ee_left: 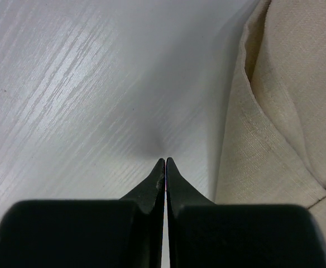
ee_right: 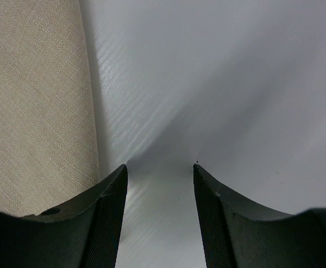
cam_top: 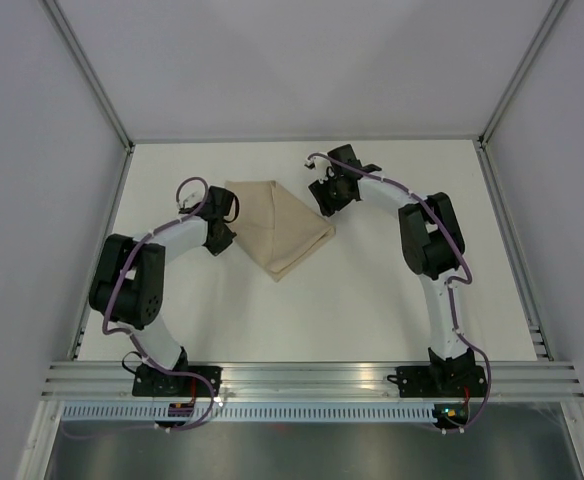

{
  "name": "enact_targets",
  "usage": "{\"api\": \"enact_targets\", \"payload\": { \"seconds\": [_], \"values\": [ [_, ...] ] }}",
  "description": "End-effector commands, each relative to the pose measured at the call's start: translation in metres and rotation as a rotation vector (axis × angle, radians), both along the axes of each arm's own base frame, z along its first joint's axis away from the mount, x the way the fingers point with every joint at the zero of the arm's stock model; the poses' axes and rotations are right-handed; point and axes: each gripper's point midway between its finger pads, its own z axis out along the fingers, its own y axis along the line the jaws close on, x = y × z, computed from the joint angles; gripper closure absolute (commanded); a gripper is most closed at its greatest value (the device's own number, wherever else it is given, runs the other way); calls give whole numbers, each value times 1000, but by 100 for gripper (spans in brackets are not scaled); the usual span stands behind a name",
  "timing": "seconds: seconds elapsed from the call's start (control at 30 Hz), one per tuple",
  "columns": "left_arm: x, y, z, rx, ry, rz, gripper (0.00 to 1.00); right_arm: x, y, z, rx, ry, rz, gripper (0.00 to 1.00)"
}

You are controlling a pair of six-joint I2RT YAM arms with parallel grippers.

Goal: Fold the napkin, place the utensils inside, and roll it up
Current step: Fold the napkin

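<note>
Top external view: the napkin [cam_top: 277, 225] lies folded into a rough triangle on the far half of the white table [cam_top: 372, 300], between the two arms. The left gripper [cam_top: 222, 238] sits at its left edge, and the right gripper [cam_top: 324, 195] is just off its right corner. No utensil shows in any view.

Left wrist view: the jaws are pressed together tip to tip with nothing pinched. Bare table lies ahead of them, and the cloth's layered hem runs just beside them on the right, apart from the tips.

Right wrist view: the jaws stand moderately apart and empty over bare table, with the cloth's straight edge just beside one finger [ee_right: 104, 212].

Probable hazards:
- **Empty lift:** the left jaws appear to have met beside the hem, not on it, so a lift from here would likely raise nothing.
- **Bunching:** a sideways sweep with the closed tips could push into the stacked layers and spoil the fold.
- **Missed grasp:** if the right jaws closed where they stand, they would probably also miss the fabric.
- **Unfolding:** a grip on the top layer alone might peel the fold open
</note>
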Motion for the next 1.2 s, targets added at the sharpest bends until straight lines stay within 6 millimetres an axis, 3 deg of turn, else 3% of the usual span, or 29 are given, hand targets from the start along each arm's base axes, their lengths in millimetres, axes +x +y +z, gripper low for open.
{"api": "enact_targets", "payload": {
  "seconds": [0.0,0.23,0.47,0.53,0.9,1.0,1.17],
  "values": [
    [24,-2,8,-32,-50,55,98,-6,-14,4,-52,-14,-11,43],
    [42,-6,-3,-24,-28,41,98,-22,-17,5,-48,4,11,45],
    [65,-17,-2,-21,-28,-45,98,-53,-16,7,-28,42,58,46],
    [76,-24,3,-34,-39,-75,98,-63,-16,8,-27,48,72,47],
    [106,-58,-10,-71,3,-281,98,-114,-6,20,-8,55,170,47],
    [121,-73,-4,-85,-13,-348,98,-129,-3,22,-3,63,197,48],
    [129,-92,-11,-89,11,-422,98,-153,3,21,3,86,242,48]
  ]
}}
